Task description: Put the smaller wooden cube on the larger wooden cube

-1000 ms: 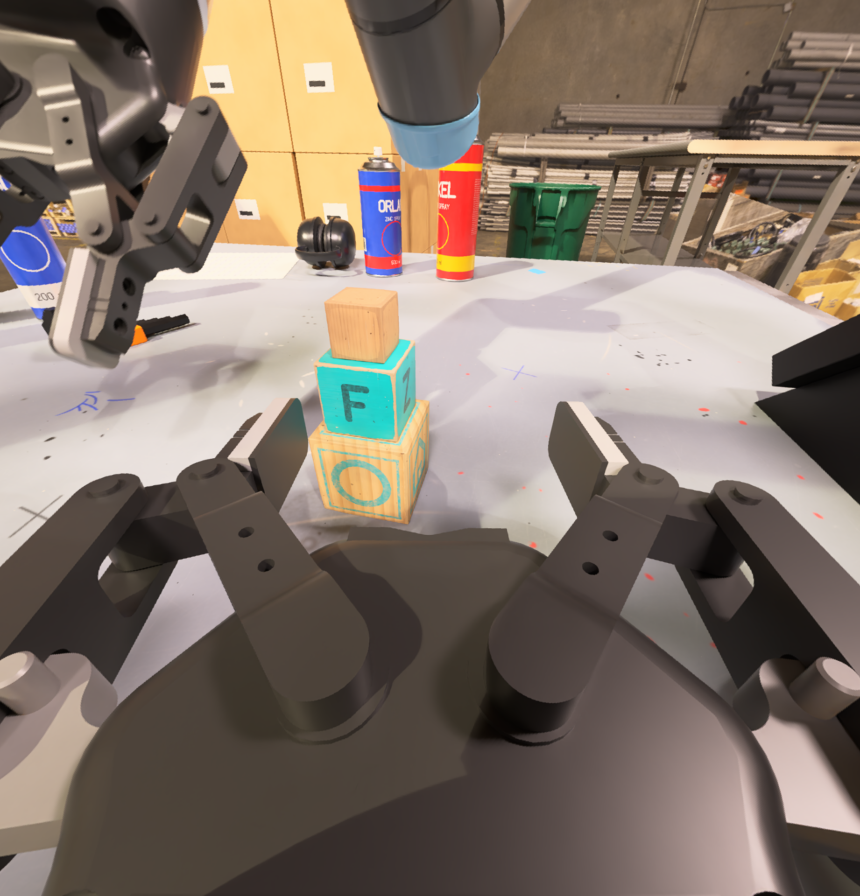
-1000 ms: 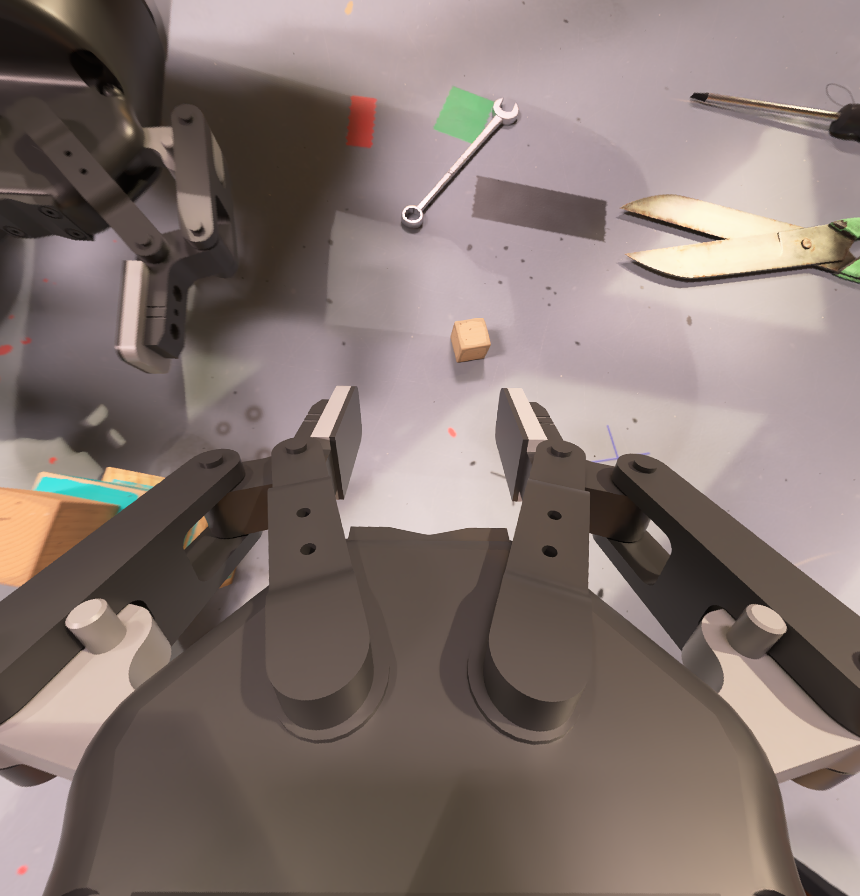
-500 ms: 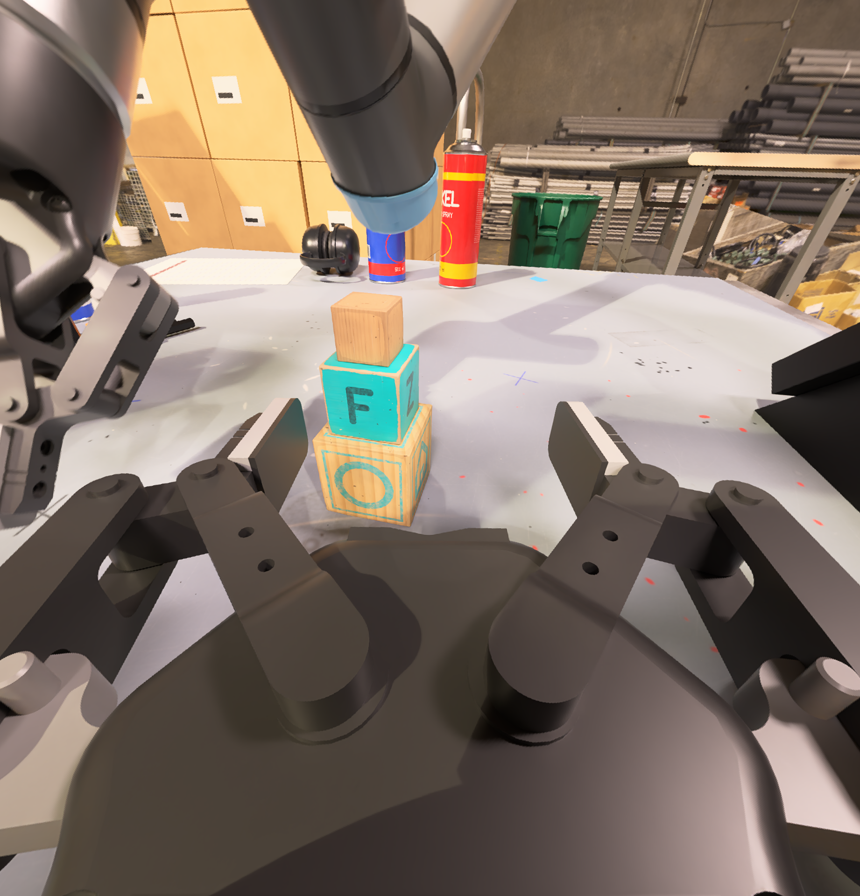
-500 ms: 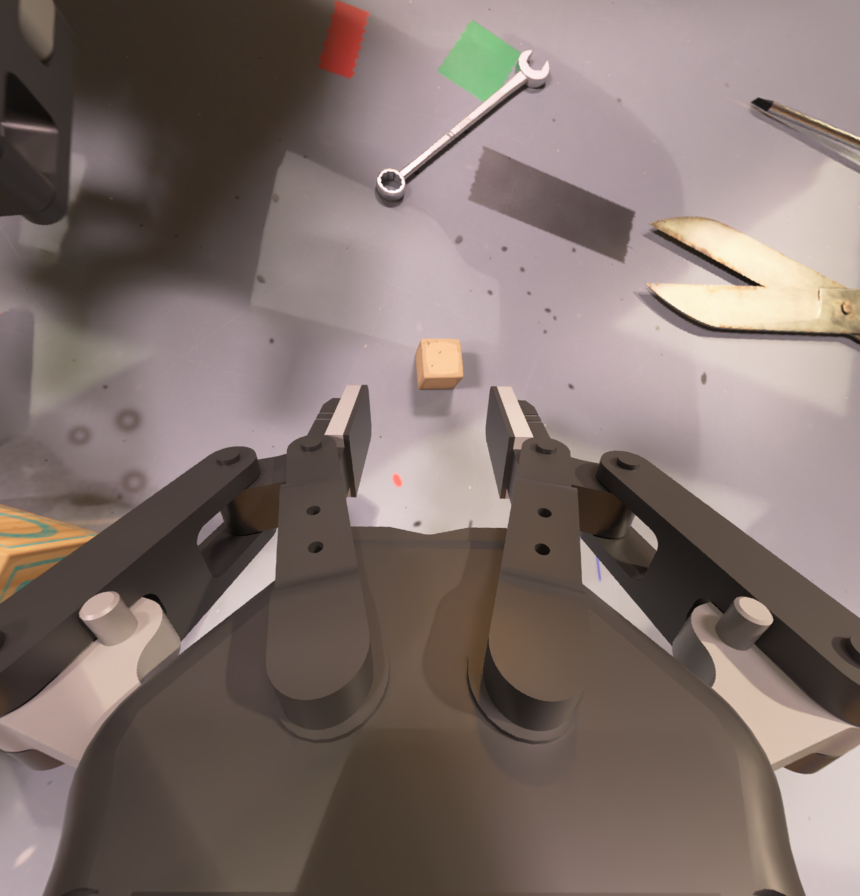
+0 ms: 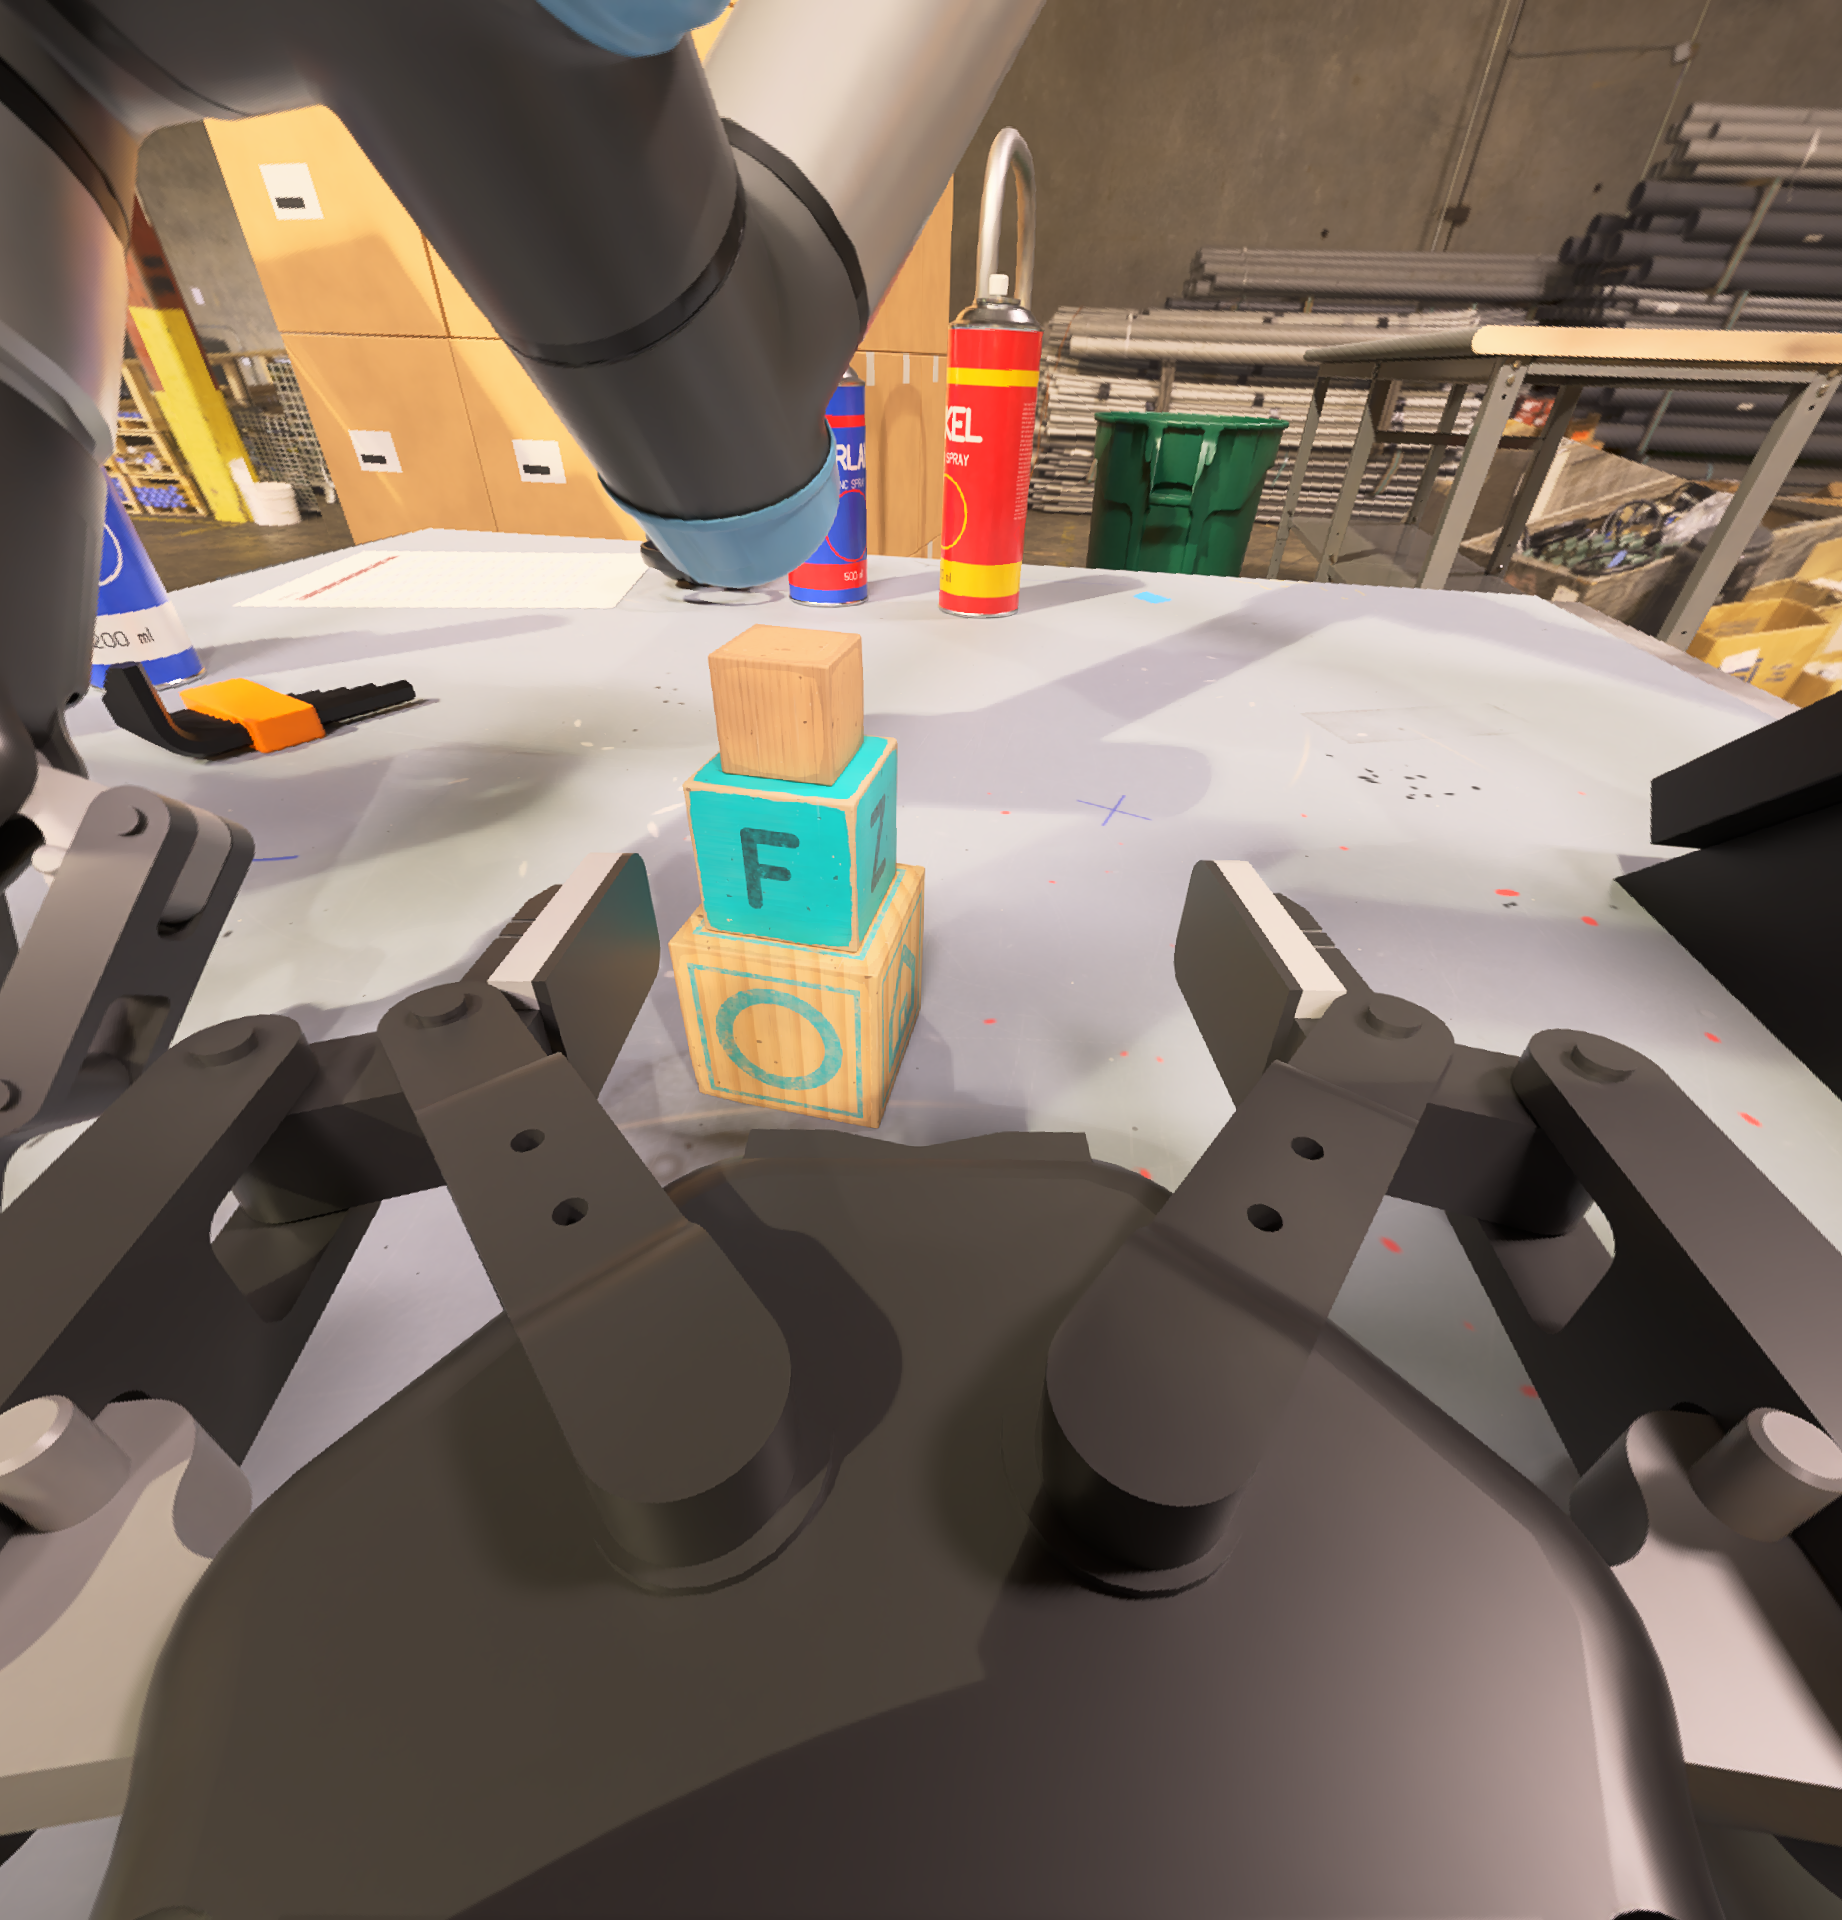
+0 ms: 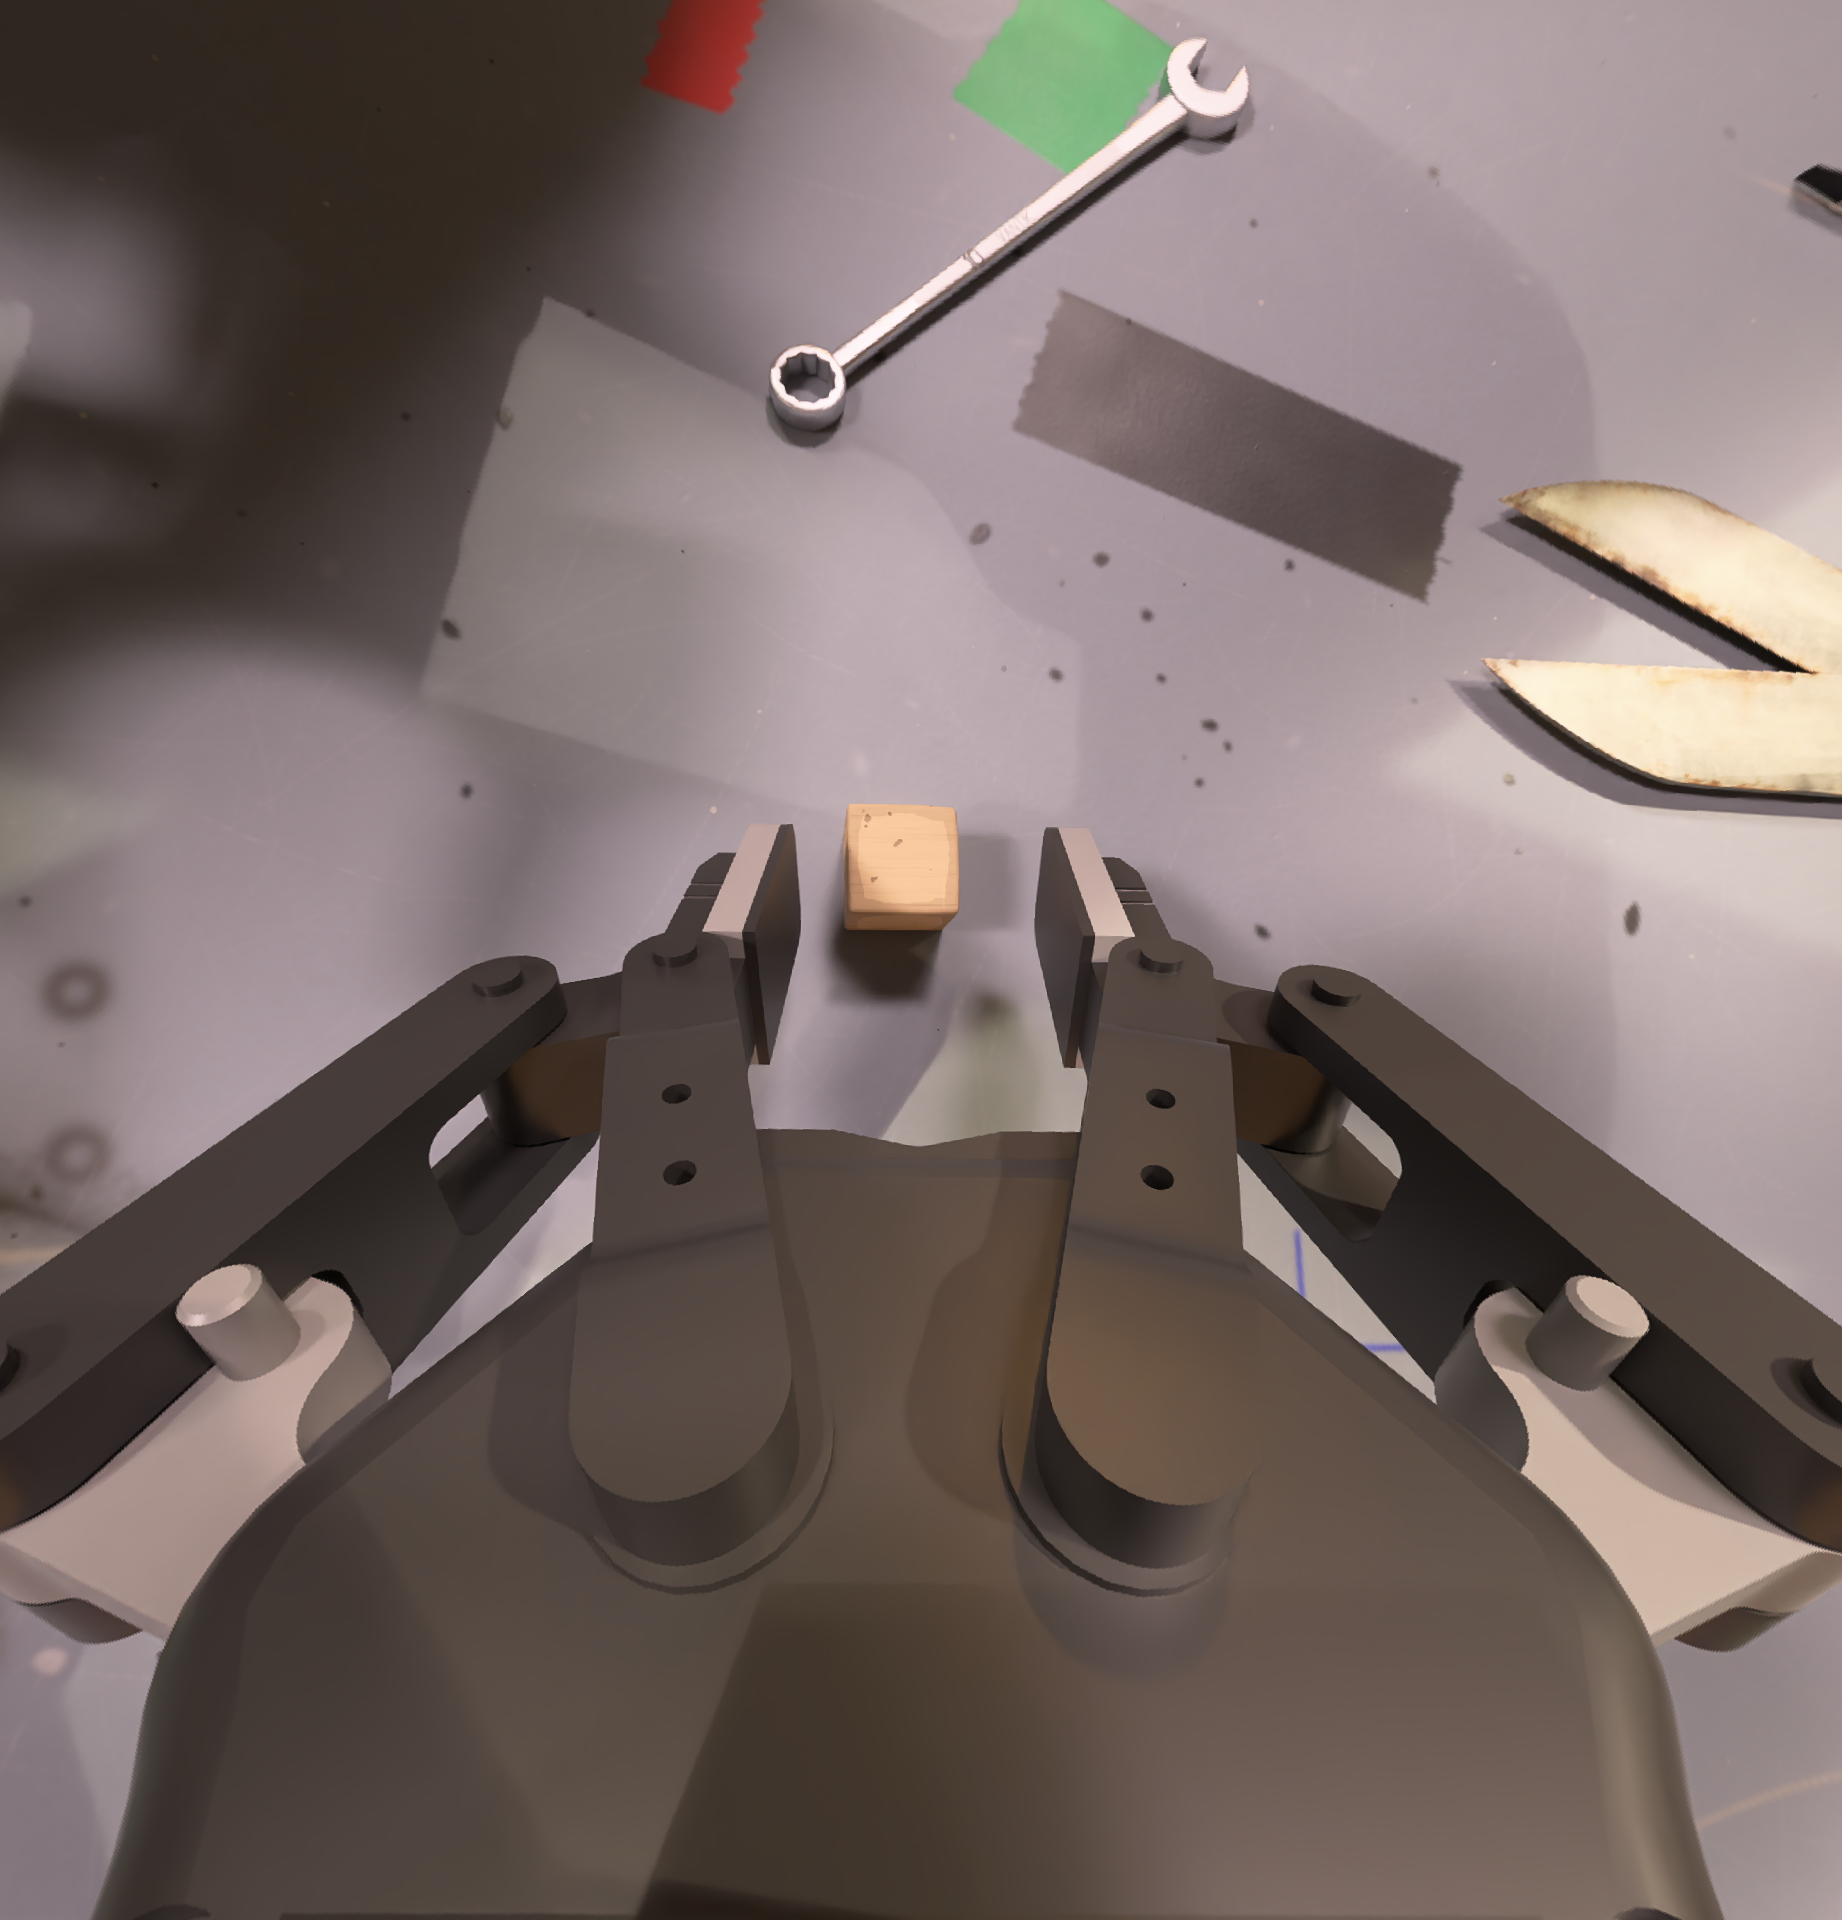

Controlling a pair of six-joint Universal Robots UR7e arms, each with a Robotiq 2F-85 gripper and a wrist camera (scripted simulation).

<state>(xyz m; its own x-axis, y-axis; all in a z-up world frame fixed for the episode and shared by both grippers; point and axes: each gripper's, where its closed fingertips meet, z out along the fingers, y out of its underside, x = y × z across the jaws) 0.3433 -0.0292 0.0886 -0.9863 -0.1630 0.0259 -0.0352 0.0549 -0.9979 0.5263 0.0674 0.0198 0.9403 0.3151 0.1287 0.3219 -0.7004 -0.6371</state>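
Writing on turquoise block (image 5: pixel 787 847), ring-marked wooden block (image 5: pixel 792 1029), red spray can (image 5: pixel 984 468), blue spray can (image 5: pixel 844 499), carton labels (image 5: pixel 291 192)

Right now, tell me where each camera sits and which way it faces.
Left wrist view: on the left gripper, low, facing level across the table at the block stack; its open fingers and the other arm show.
Right wrist view: on the right gripper, facing down at the small wooden cube between its open fingers.
Shared: the table, the right gripper and a sliver of the block stack.
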